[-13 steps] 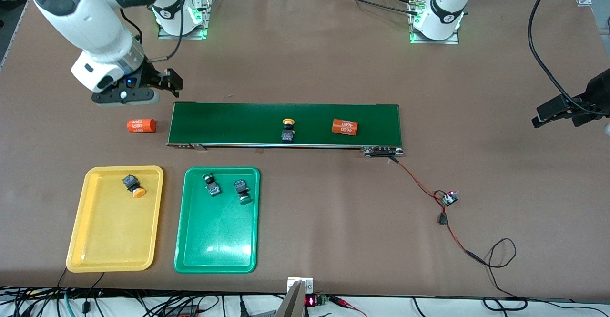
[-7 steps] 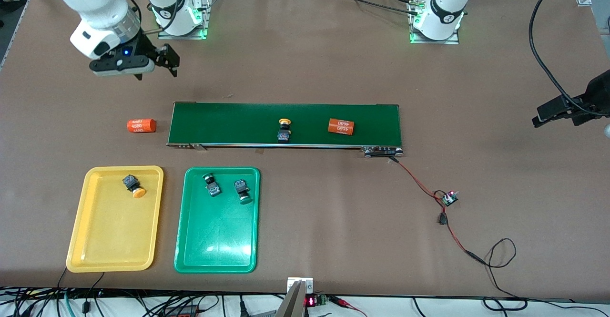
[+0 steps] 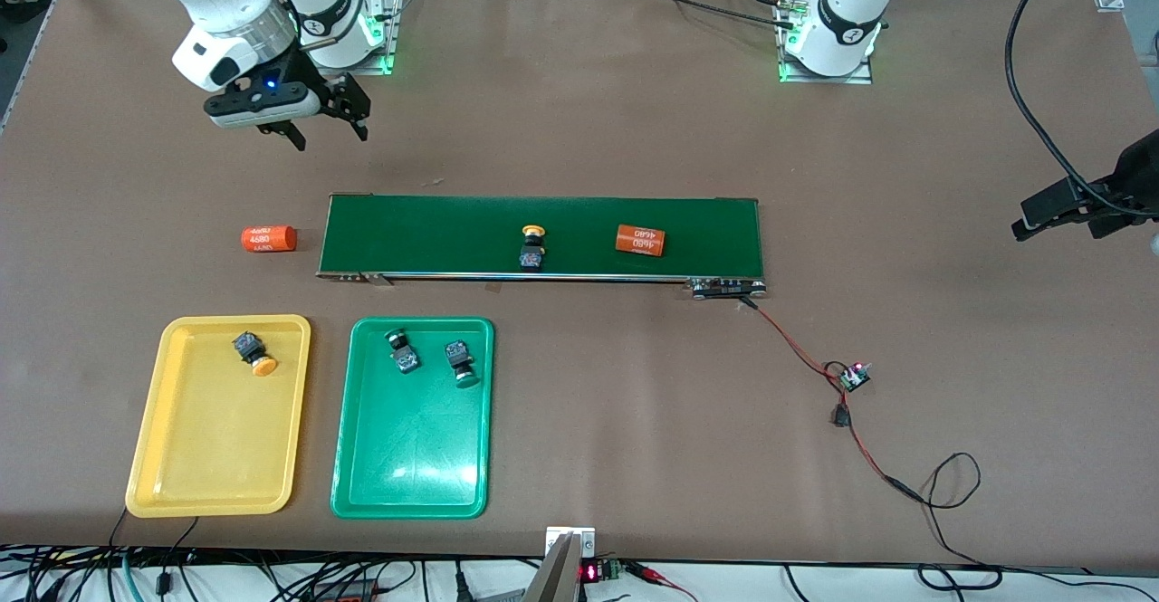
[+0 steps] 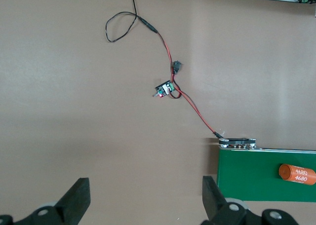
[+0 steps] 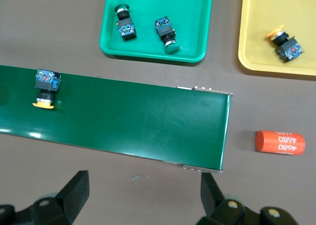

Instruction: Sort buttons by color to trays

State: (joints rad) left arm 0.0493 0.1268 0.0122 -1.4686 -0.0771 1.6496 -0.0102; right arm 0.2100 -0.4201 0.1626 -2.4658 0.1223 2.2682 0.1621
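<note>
Yellow button (image 3: 532, 247) lying mid-conveyor belt (image 3: 435, 231), destined for yellow tray (image 3: 217, 484). Right gripper (image 3: 323, 133), wide and empty, hovering over bare table; best lowered squarely astride the block body. Left gripper (image 4: 143, 205) wide too, waiting off the belt's end.

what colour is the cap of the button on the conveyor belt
Yellow-orange. The button on the dark-green conveyor belt shows best in the right wrist view.

Left gripper (image 3: 1028, 222): cut by front view's edge beside conveyor belt (image 3: 543, 235), arm unseen. Print on orange cylinder (image 3: 641, 240) on belt: unreadable in front view. Circuit board (image 3: 853, 377) near belt's end: details too small.
</note>
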